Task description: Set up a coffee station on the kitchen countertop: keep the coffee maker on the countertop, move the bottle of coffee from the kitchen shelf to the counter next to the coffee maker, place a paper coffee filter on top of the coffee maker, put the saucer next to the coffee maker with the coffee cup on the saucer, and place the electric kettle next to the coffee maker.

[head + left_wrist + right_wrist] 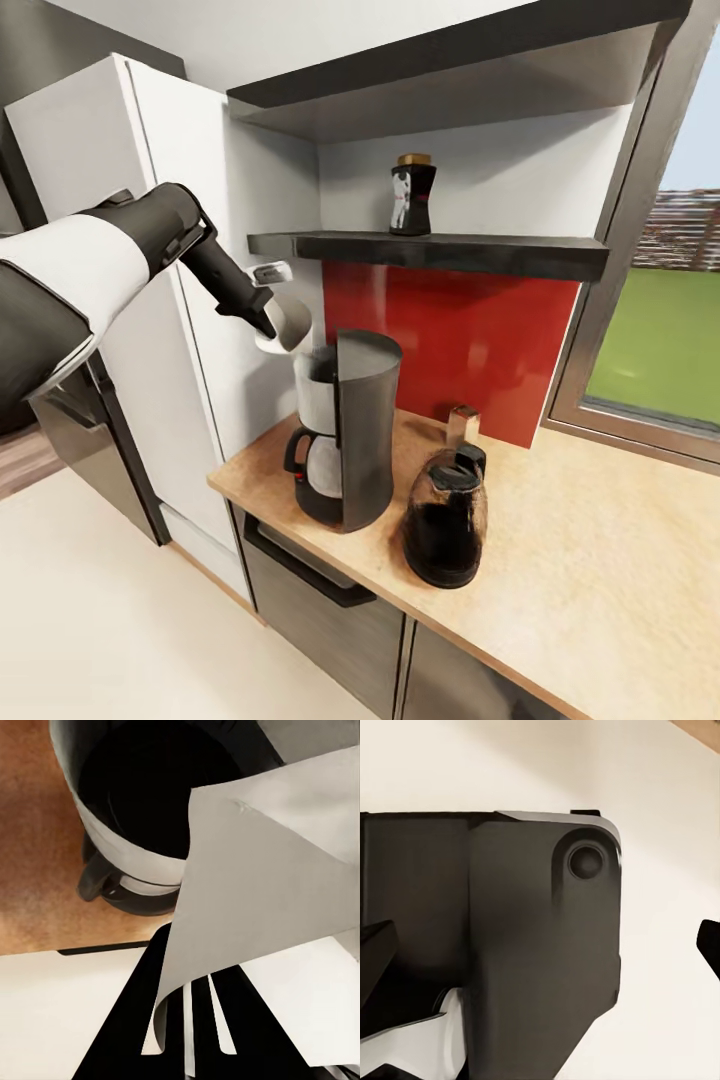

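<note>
Wood-toned desk (pixel 600 600) runs from the centre of the head view down to the lower right, over dark cabinet fronts, with pale floor (pixel 100 620) at the lower left. A tall white cabinet (pixel 170 250) fills the upper left, a red backsplash (pixel 470 340) sits at centre, and a window (pixel 660 340) onto green ground takes the right edge.

A dark kitchen shelf (pixel 450 250) crosses the upper middle of the frame, with a second shelf above it. The left arm (pixel 100 260) reaches in from the left edge towards the centre.

The coffee maker (pixel 345 440) stands upright on the desk near its left end, long axis vertical, its open top facing up. Just right of it and lower in the frame stands the electric kettle (pixel 445 520), also upright, dark and glassy, with a small tan object behind it.

The bottle of coffee (pixel 412 195) stands upright on the kitchen shelf, above and slightly right of the coffee maker, cap up.

The left claw (pixel 270 325) is closed on the paper coffee filter (pixel 285 320), which hangs just above the coffee maker's top, at its left side. In the left wrist view the filter (pixel 255 907) is a curled white sheet pinched between the dark fingers (pixel 199 1027), with the coffee maker's dark opening (pixel 142 787) beyond it.

The right wrist view shows a dark body panel over pale floor; whether the right claw is open or closed I cannot tell.
</note>
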You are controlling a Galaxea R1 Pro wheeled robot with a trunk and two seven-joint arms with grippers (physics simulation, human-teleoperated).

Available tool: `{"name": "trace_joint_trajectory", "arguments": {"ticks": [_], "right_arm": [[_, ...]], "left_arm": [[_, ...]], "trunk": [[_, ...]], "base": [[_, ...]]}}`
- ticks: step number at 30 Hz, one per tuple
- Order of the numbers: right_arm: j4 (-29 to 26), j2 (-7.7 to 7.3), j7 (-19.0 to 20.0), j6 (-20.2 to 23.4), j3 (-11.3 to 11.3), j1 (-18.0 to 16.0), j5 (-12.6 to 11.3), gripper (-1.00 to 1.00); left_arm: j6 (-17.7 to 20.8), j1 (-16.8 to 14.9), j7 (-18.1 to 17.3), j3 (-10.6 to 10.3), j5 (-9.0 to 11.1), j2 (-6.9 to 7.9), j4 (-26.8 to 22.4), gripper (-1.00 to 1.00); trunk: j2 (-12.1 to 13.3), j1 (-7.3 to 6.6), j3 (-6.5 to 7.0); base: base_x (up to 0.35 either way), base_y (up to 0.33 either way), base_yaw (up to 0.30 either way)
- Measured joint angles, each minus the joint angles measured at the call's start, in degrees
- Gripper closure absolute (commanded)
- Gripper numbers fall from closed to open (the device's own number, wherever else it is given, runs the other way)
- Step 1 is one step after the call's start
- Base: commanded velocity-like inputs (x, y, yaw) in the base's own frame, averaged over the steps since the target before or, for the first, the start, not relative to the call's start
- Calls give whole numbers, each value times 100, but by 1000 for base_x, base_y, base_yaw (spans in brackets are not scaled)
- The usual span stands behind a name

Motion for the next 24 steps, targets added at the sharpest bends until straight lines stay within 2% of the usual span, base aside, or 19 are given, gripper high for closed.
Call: {"name": "trace_joint_trajectory", "arguments": {"ticks": [8,16,24], "right_arm": [[0,-3,-5,-1,-2,0,0,-100],[2,-3,-5,-1,-1,0,0,-100],[9,-3,-5,7,6,0,0,-100]], "left_arm": [[-4,100,9,-6,0,11,4,100],[6,124,9,-154,-150,12,2,100],[0,128,5,-163,-174,17,6,100]], "trunk": [[1,2,0],[1,2,0],[1,2,0]], "base": [[83,75,-10],[3,3,-224],[1,0,-35]]}}
